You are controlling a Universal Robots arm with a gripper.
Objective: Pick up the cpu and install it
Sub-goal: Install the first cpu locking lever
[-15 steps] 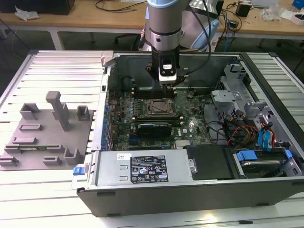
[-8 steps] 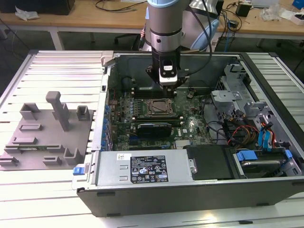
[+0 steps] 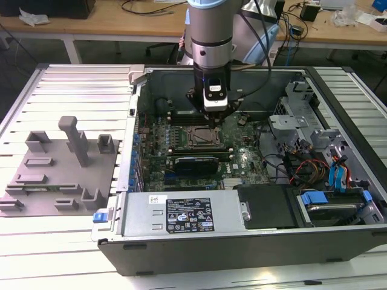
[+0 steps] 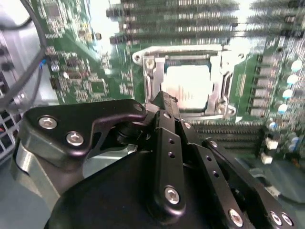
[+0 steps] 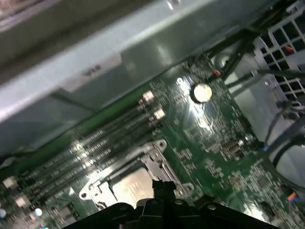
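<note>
The cpu (image 4: 193, 86), a flat square with a silvery-white top, lies inside the metal-framed socket (image 4: 143, 71) on the green motherboard; it also shows in the first wrist view (image 5: 131, 187). My gripper (image 3: 216, 118) hangs just above the socket (image 3: 202, 138) inside the open computer case. In both wrist views the black gripper tip (image 4: 161, 98) (image 5: 162, 183) sits at the cpu's near edge. I cannot tell whether it touches the cpu.
Memory slots (image 4: 176, 19) run beside the socket. A round coin battery (image 5: 202, 92) sits on the board. The power supply (image 3: 181, 211) lines the case front, with drive bays and cables (image 3: 302, 163) on the exterior view's right. A grey parts fixture (image 3: 60, 175) lies outside at its left.
</note>
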